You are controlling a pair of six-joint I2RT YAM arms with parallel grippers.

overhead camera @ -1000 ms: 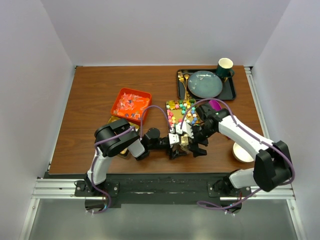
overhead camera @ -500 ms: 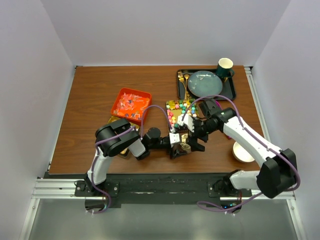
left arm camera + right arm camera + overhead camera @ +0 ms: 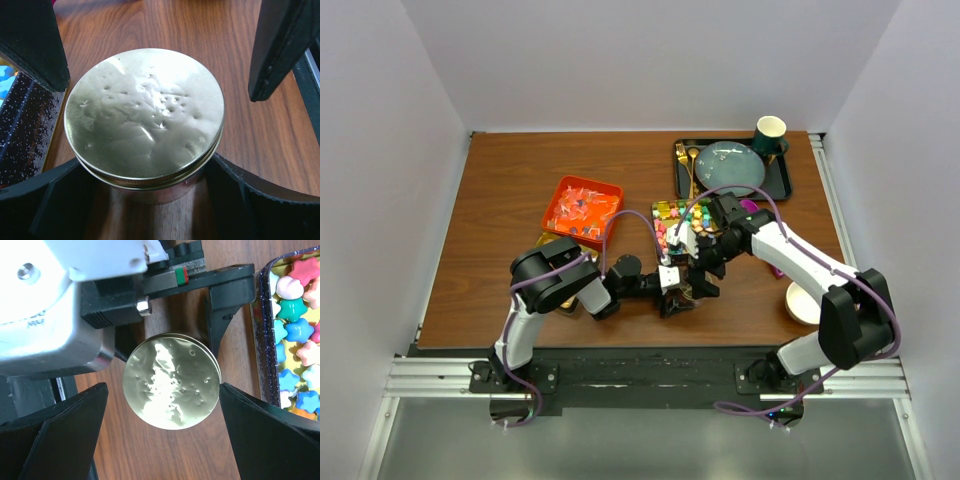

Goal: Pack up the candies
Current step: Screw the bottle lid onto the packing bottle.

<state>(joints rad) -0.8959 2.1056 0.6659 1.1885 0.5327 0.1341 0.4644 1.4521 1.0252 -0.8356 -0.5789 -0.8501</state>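
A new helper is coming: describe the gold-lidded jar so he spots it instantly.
On the wooden table, look near the middle of the near edge. The left hand grips a small jar there, beside the tray of star candies. Only it has a round, dimpled gold lid.

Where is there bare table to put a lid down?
Free: the wood left of the orange tray, and the strip between it and the black tray. Crowded: the middle, where left gripper and right gripper meet at the gold-lidded jar by the candies.
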